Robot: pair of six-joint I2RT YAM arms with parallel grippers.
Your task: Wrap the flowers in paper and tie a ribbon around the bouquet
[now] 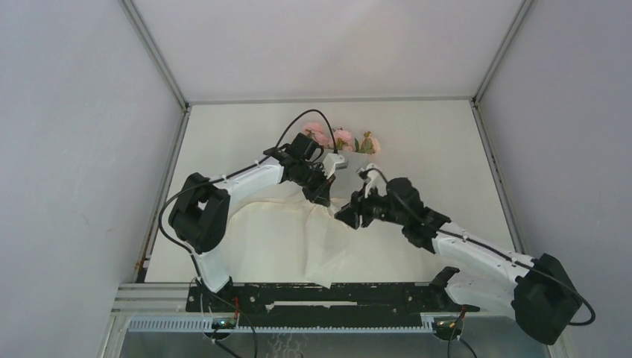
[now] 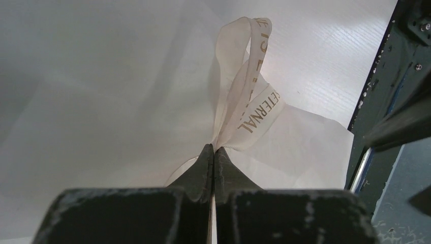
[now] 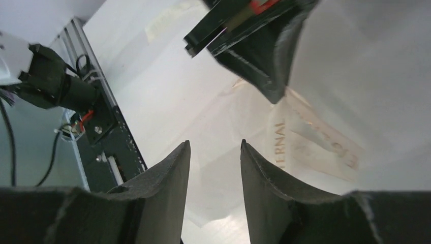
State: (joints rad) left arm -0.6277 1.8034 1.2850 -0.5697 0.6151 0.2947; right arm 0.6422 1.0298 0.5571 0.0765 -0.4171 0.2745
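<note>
Left wrist: tying stage, pinching ribbon in shut left pincer, holding right pincer open, empty; next probably needing a loop catch.

The left arm and right arm are built alike, with smooth white link shells set between bulky matte-black joint housings. A thin black cable arcs above the left arm's wrist, and a second cable loops round the right arm's elbow joint. The left gripper has black wedge-shaped fingers that taper to sharp tips, and their square finger blocks are scuffed with pale flecks. The right gripper has the same black, finely textured pads, gently curved along their inner edges.
</note>
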